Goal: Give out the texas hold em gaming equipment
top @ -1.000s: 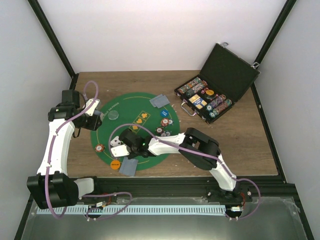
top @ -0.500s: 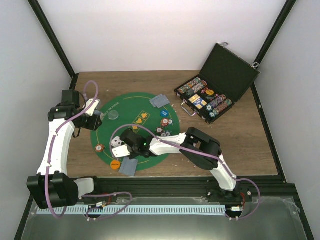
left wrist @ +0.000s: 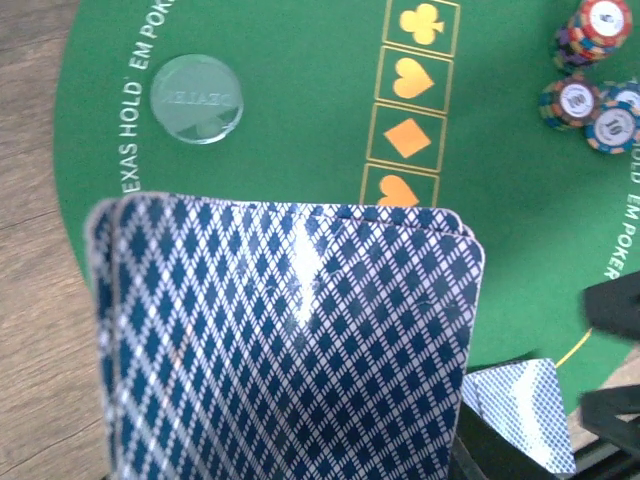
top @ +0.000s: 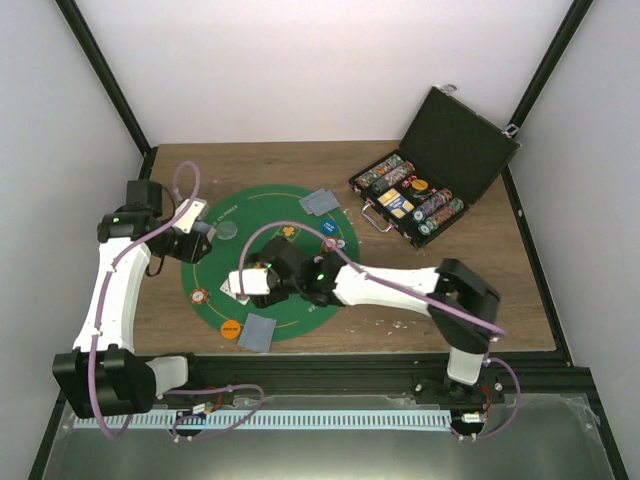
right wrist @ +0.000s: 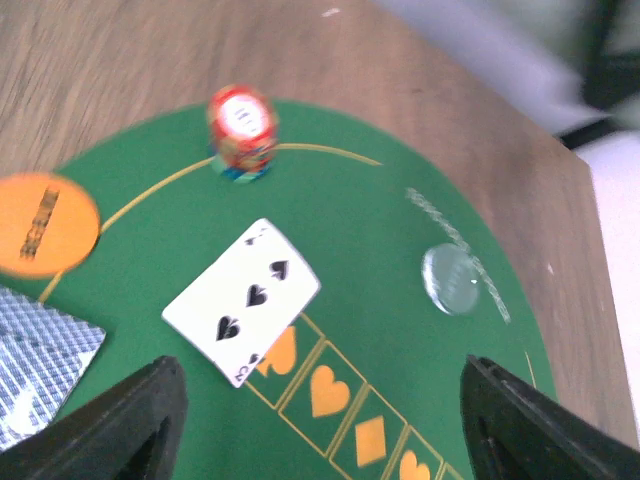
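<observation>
My left gripper (top: 193, 238) hangs over the left rim of the green mat (top: 300, 310), shut on a stack of blue-backed playing cards (left wrist: 280, 340) that hides its fingers. My right gripper (right wrist: 320, 430) stands open above the mat with nothing between its fingers. Ahead of it a face-up three of spades (right wrist: 242, 300) lies flat, partly over the first printed suit box. A red chip stack (right wrist: 241, 130), an orange disc (right wrist: 40, 222) and face-down cards (right wrist: 40, 365) sit near the mat's near-left rim. More chips (left wrist: 590, 80) stand right of the suit boxes.
A clear round disc (left wrist: 200, 97) lies on the mat's left side. Face-down cards (top: 320, 202) and a blue disc (top: 329, 227) sit at the far side. The open black case (top: 430, 180) with chip rows stands at the back right on the wooden table.
My right gripper has opened and let go of the face-up card, which now lies on the mat; the right arm has swung and stretched. The left gripper has barely moved.
</observation>
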`<state>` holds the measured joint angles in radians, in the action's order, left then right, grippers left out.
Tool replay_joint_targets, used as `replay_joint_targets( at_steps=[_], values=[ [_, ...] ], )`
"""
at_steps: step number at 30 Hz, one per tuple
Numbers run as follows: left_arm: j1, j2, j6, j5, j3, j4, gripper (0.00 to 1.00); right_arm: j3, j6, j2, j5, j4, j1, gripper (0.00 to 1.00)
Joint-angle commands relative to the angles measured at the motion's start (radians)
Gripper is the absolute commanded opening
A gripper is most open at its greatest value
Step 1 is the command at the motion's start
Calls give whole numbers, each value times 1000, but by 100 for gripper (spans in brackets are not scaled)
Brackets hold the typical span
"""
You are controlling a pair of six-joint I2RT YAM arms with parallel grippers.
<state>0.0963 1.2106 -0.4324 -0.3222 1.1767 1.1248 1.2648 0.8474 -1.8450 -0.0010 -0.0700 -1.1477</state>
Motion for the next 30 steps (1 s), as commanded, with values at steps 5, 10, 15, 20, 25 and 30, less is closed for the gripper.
replay_joint_targets(
  at_steps=[5,10,15,20,25,30],
  values=[
    [-107,-46,-73,-44,32,35,38,-37,-496,264,-359,0,222,100],
    [-167,-65,-155,-90,40,90,38,-7,-822,294,-803,39,446,100],
    [-264,-106,-256,-134,49,153,38,117,-1067,172,-1073,17,543,100],
    [-314,-92,-294,-185,72,214,39,181,-1133,69,-1162,23,509,100],
    [-348,-87,-307,-187,72,229,39,214,-1162,16,-1179,53,451,100],
    [-352,-74,-308,-187,72,229,39,247,-1157,-26,-1175,50,414,100]
  ],
)
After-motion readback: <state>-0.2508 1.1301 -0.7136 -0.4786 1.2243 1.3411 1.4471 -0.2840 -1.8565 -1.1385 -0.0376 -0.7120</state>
